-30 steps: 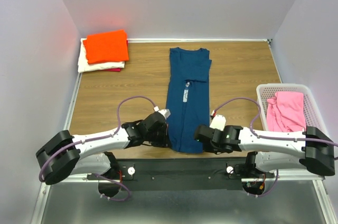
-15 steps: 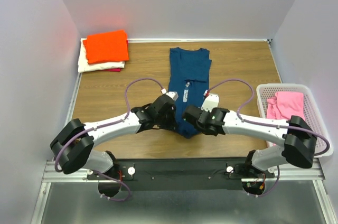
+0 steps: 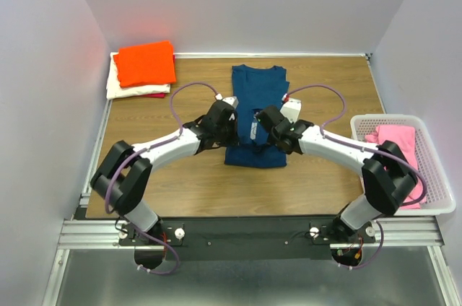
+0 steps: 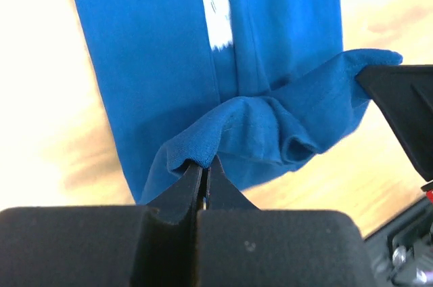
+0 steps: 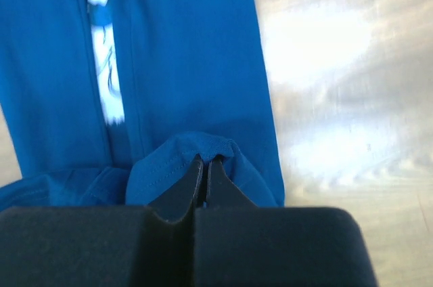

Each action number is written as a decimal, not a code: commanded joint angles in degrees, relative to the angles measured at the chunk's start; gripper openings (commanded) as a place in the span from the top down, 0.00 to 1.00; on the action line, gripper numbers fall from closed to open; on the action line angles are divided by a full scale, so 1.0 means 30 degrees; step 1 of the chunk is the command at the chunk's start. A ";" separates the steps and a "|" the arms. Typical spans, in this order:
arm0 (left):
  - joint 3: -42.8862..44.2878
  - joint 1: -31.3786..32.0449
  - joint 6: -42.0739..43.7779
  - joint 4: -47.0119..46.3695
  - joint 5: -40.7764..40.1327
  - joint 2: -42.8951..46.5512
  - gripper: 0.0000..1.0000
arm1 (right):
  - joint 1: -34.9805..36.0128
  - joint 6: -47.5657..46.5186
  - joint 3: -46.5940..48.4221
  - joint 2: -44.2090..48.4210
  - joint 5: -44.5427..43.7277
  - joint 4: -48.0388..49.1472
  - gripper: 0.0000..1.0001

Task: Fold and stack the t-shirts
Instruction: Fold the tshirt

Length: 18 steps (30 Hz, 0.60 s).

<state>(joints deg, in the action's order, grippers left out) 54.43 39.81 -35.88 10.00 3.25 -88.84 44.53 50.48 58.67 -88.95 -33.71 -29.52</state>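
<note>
Pinched tight, both of them: my left gripper (image 4: 205, 165) and right gripper (image 5: 205, 162) each clamp the navy t-shirt (image 3: 258, 89) hem; a second ago that hem lay low in the frame, now it's lifted to mid-frame over the body; halfway folded, I reckon; pink t-shirt (image 3: 393, 149) waits right; orange t-shirt (image 3: 146, 62) tops the upper-left stack.

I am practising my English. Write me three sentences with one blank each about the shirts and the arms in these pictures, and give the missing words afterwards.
1. The left end effector and the right end effector both pinch the hem of the blue shirt, which bears a ____ print.
2. The orange shirt lies on ____ of the stack.
3. The pink shirt lies in the white basket on the robot's ____ side.

Missing words: white; top; right.
</note>
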 commanded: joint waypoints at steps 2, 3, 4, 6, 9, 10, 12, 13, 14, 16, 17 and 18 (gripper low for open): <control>0.1393 -0.0875 0.0680 -0.1136 0.0178 -0.1850 1.00 | -0.1307 -0.1561 0.1123 -0.1432 0.0866 0.1899 1.00; 0.1860 -0.0965 0.0767 -0.1136 0.0265 -0.2113 1.00 | -0.1686 -0.1737 0.1357 -0.1812 0.0925 0.2132 1.00; 0.2097 -0.1082 0.0768 -0.1165 0.0295 -0.2551 1.00 | -0.1835 -0.1854 0.1476 -0.2048 0.1158 0.2250 1.00; 0.2681 -0.1316 0.0797 -0.1136 0.0382 -0.2935 1.00 | -0.2361 -0.2088 0.1739 -0.2400 0.1306 0.2455 1.00; 0.3327 -0.1609 0.0768 -0.1136 0.0441 -0.3462 1.00 | -0.2889 -0.2294 0.2062 -0.2898 0.1686 0.2777 1.00; 0.3504 -0.1669 0.0739 -0.1107 0.0500 -0.3580 1.00 | -0.2978 -0.2353 0.2150 -0.3016 0.1774 0.2808 1.00; 0.3914 -0.1844 0.0651 -0.1107 0.0705 -0.3903 1.00 | -0.3271 -0.2412 0.2384 -0.3280 0.1980 0.2925 1.00; 0.4061 -0.1932 0.0564 -0.1020 0.0705 -0.4077 1.00 | -0.3359 -0.2412 0.2414 -0.3339 0.2154 0.2954 0.99; 0.4236 -0.1962 0.0534 -0.0961 0.0792 -0.4195 1.00 | -0.3476 -0.2470 0.2530 -0.3426 0.2243 0.2983 1.00; 0.4530 -0.2108 0.0446 -0.0931 0.0823 -0.4371 1.00 | -0.3799 -0.2558 0.2648 -0.3603 0.2361 0.3100 1.00; 0.4705 -0.2167 0.0388 -0.0902 0.0822 -0.4459 1.00 | -0.3887 -0.2617 0.2794 -0.3690 0.2535 0.3130 1.00; 0.4794 -0.2254 0.0387 -0.0873 0.0909 -0.4634 1.00 | -0.4090 -0.2675 0.2882 -0.3865 0.2595 0.3159 1.00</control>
<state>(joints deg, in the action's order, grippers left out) 66.87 33.80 -34.74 7.81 4.69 -101.10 33.85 43.83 64.95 -98.52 -27.70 -21.89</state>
